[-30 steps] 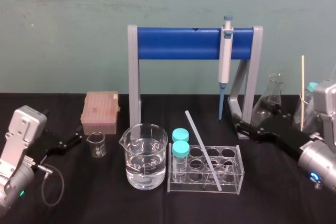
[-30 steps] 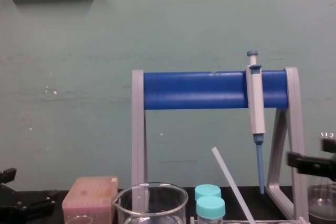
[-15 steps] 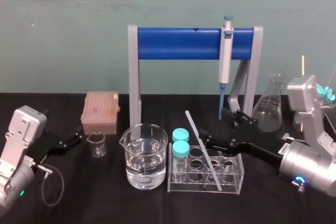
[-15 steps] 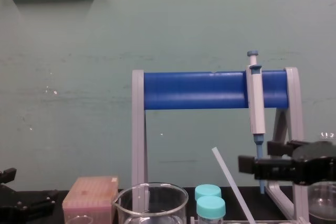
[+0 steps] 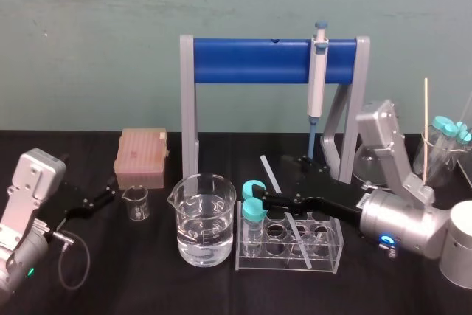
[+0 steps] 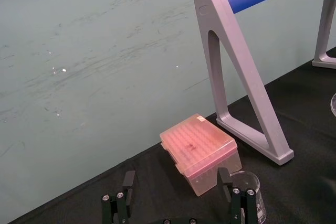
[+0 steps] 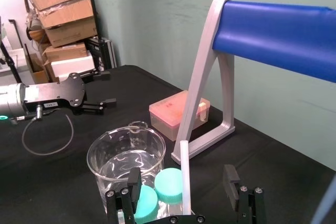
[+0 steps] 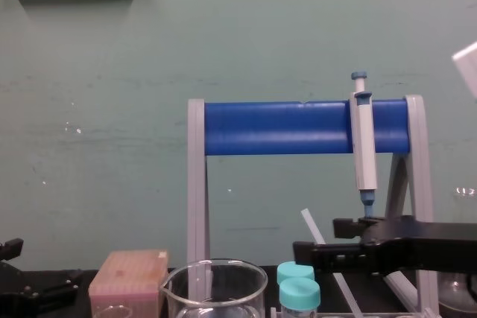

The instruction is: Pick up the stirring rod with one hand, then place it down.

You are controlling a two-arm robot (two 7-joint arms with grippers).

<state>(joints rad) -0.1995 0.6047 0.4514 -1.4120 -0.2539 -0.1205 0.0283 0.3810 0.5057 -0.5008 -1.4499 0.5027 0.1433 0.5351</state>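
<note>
Right end effector [image 7: 182,171] spread around stirring rod [image 7: 184,153], seemingly untouched, left end effector [image 6: 175,177] parked left, spread

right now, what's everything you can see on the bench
stand: 1, blue bar, grey legs, table's back
pipette: 1, grey and blue, hanging on stand
rack: 1, clear, centre front
capped tubes: 2, teal caps, in rack's left end
stirring rod: 1, translucent white, leaning in rack
large beaker: 1, clear, with liquid, left of rack
small beaker: 1, clear, left of large beaker
tip box: 1, pink, behind small beaker
flask: 1, clear, right of stand
wooden stick: 1, tan, far right
left gripper: 1, black, open, parked at left
right gripper: 1, black, open, straddling stirring rod
</note>
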